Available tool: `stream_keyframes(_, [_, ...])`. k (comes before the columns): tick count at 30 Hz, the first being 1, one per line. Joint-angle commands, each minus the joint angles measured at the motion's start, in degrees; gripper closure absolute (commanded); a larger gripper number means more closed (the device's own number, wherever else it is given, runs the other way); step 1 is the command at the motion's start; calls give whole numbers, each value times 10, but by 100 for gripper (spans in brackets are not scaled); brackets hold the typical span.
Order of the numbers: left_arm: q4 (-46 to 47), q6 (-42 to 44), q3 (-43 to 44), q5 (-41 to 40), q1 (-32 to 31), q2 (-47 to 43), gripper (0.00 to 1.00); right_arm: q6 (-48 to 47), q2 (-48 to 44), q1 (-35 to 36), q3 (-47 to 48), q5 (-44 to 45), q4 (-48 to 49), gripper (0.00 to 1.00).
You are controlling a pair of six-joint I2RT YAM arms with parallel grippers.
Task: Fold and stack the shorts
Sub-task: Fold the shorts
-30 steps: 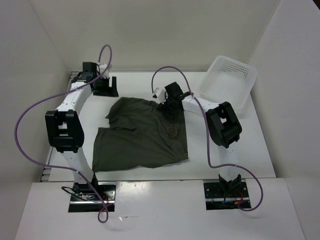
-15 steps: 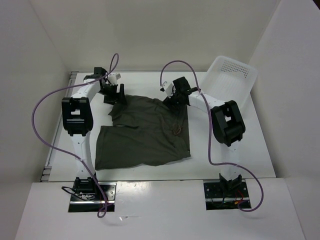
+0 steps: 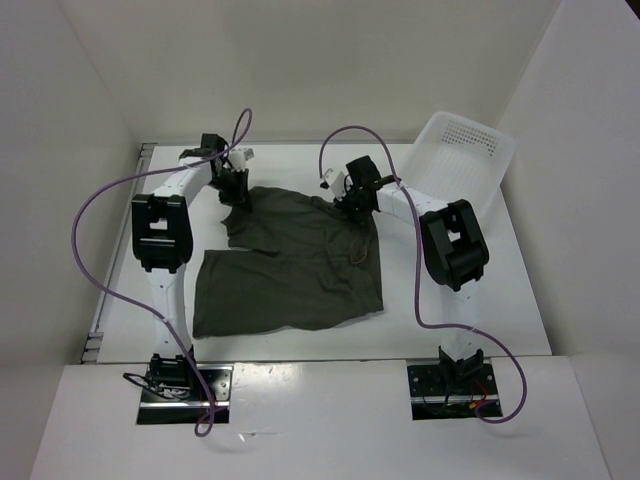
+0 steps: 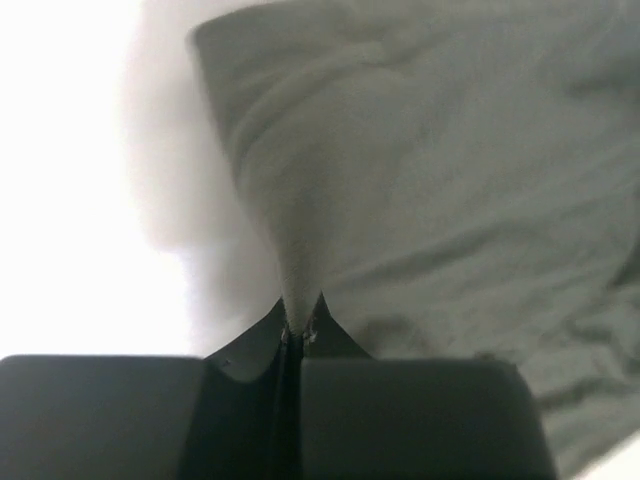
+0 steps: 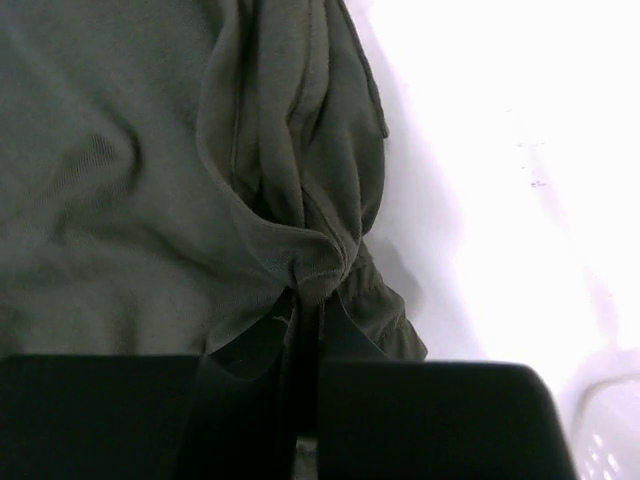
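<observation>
The dark olive-green shorts [image 3: 295, 262] lie spread on the white table, legs toward the left. My left gripper [image 3: 240, 193] is shut on the far left corner of the shorts [image 4: 400, 170], a pinched peak of cloth rising into its jaws [image 4: 299, 325]. My right gripper [image 3: 357, 203] is shut on the far right corner, where a bunched seam of the shorts [image 5: 290, 180] is squeezed between its fingers [image 5: 312, 295]. The drawstring shows faintly near the right edge of the cloth.
A white perforated basket [image 3: 455, 160] stands tilted at the back right, close behind the right arm. White walls close in the table on three sides. Purple cables loop above both arms.
Both arms reached in to the far corners of the shorts and both grippers closed on the cloth. The left arm swung right from the back left corner.
</observation>
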Motion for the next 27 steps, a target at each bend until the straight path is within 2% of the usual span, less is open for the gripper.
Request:
stream_keyframes(1, [52,2,67,-70,-3,-62,100,-1,-14,3,24,19,4,100])
stream_keyframes(4, [92,2,95,-144,2,-108,100,4,-43,16,39,50,24,100])
stream_keyframes(6, [101,2,79,-204,-10,-156,100,-3,-69,31,39,69,32,100])
stream_keyframes(7, [108,2,54,-216,-18,-178,99,-10,-78,37,39,74,32,100])
stream_keyframes(9, [108,2,-79,-235,-53,-246,93,-34,-106,63,10,90,32,100])
stream_keyframes(10, [108,2,-133,-235,-67,-270,89,-42,-116,72,-4,95,38,100])
stream_keyframes(11, [97,2,-187,-247,-83,-292,79,-49,-125,84,-19,101,43,100])
stream_keyframes(12, [92,2,-290,-248,-113,-330,74,-49,-144,107,-35,106,43,100])
stream_keyframes(13, [91,2,-332,-248,-123,-346,68,-54,-154,117,-69,106,48,100])
stream_keyframes(14, [91,2,-366,-248,-132,-360,55,-54,-162,126,-84,106,48,100])
stream_keyframes(16, [70,2,-422,-224,-139,-387,42,-47,-185,141,-123,99,54,100])
stream_keyframes(18, [56,2,-438,-191,-139,-414,34,-40,-191,147,-151,94,54,100])
stream_keyframes(20, [30,2,-450,-167,-139,-438,32,-42,-208,147,-170,99,59,100])
stream_keyframes(23, [-7,2,-437,-117,-132,-490,32,-47,-213,147,-198,104,64,100])
stream_keyframes(27, [-32,2,-379,-50,-82,-511,34,-53,-223,147,-215,109,70,100])
